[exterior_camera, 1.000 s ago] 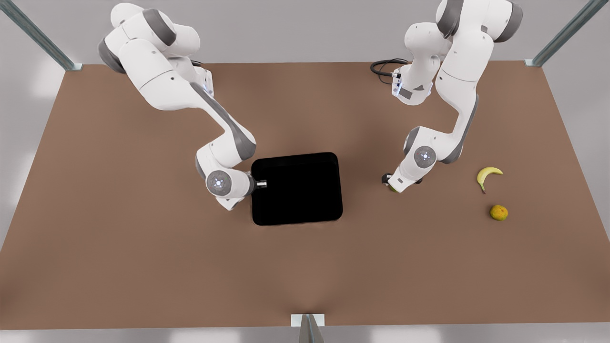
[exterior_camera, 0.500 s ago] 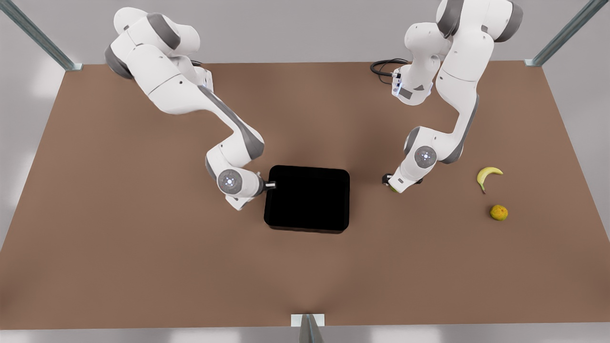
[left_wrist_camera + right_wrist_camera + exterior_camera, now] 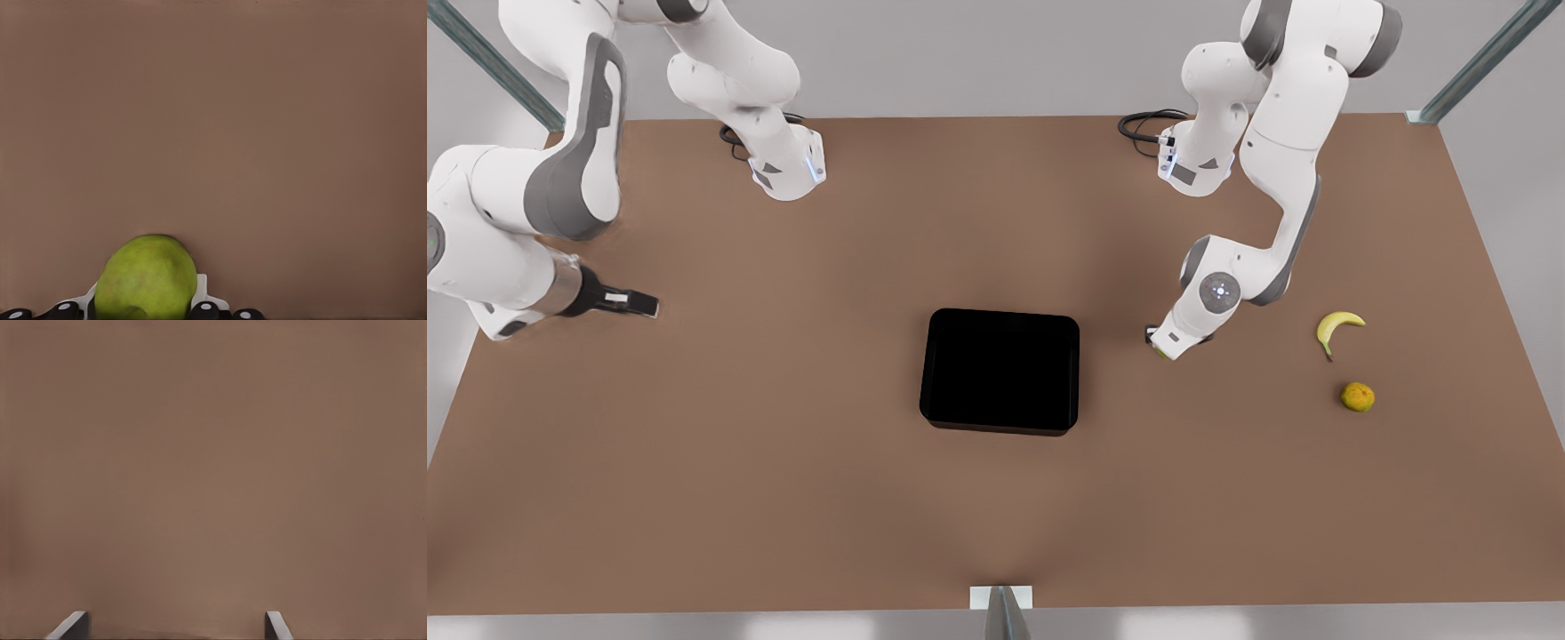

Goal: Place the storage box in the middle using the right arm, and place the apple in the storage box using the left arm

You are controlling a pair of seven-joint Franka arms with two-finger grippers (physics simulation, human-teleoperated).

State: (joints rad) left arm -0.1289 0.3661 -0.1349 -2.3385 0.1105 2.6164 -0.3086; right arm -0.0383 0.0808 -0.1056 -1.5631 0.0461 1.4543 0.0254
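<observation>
Two jobs, one done: storage box [image 3: 1000,371] sits mid-worktop, so my right gripper [image 3: 633,303] hangs spread and empty near the edge — my left gripper [image 3: 1161,345] clasps the apple [image 3: 146,279].

storage box [image 3: 1000,371] mid table [image 3: 783,489], banana [image 3: 1337,325], orange [image 3: 1357,396]

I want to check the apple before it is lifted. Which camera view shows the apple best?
The left wrist view: the apple is large and green between the left claw's fingers. In the front view only a small green edge shows under that claw. The right wrist view shows bare table, no apple.
</observation>
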